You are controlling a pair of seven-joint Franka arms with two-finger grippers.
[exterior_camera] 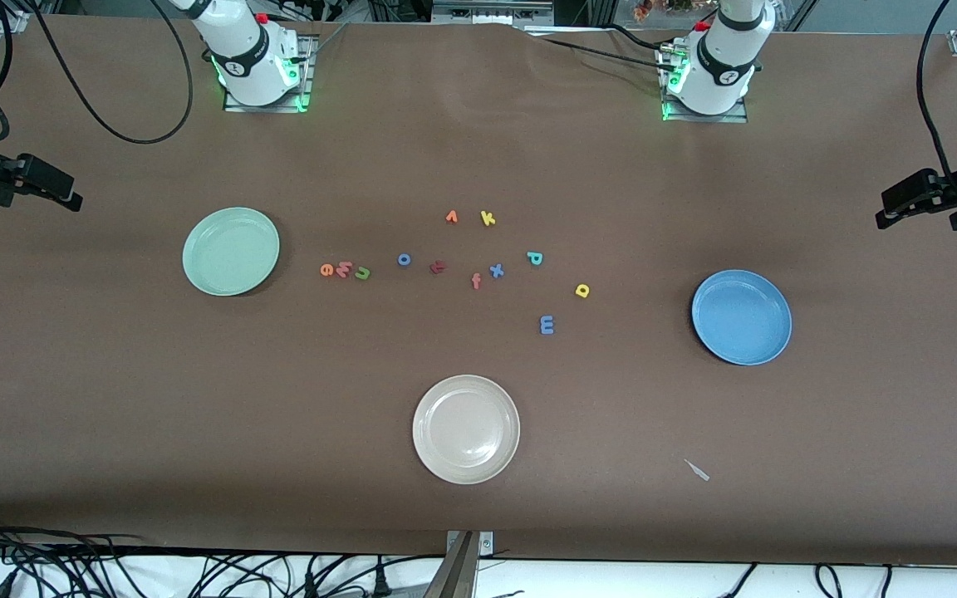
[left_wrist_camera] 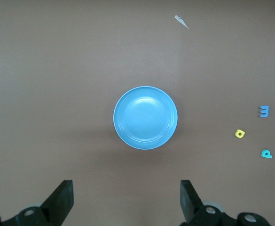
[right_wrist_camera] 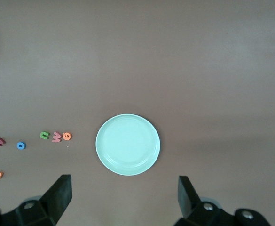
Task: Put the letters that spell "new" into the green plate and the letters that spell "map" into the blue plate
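The left gripper point(left_wrist_camera: 125, 200) is held high over the table point(exterior_camera: 113, 399), above the blue plate point(left_wrist_camera: 145, 117); its black, wedge-shaped fingers point(left_wrist_camera: 61, 200) are spread wide and nothing is held. The right gripper point(right_wrist_camera: 123, 197) is likewise held high above the green plate point(right_wrist_camera: 128, 144), its fingers point(right_wrist_camera: 59, 197) fully apart and empty. Both arms wait.

The table is covered with a matte brown sheet. The green plate point(exterior_camera: 231, 251) is a round, shallow, glossy mint dish with a raised rim. Places are given from it. Just beside it, toward the left arm's end, three small foam letters lie in a tight row: the orange "e" point(exterior_camera: 327, 269), the pinkish-red "w" point(exterior_camera: 344, 269) and the green "n" point(exterior_camera: 362, 272). Farther along that way lie a blue "o" point(exterior_camera: 404, 259), a dark red "t" point(exterior_camera: 438, 267), a salmon "f" point(exterior_camera: 475, 281) and a blue "x" point(exterior_camera: 496, 270), with an orange "v" point(exterior_camera: 451, 217) and a yellow "k" point(exterior_camera: 488, 218) farther from the front camera. The teal "p" point(exterior_camera: 534, 258), the yellow "a" point(exterior_camera: 582, 290) and the blue "m" point(exterior_camera: 547, 324) follow, well apart from it. The blue plate point(exterior_camera: 742, 317), of the same form, lies farthest toward the left arm's end. A cream-white plate point(exterior_camera: 466, 428) lies nearer the front camera.
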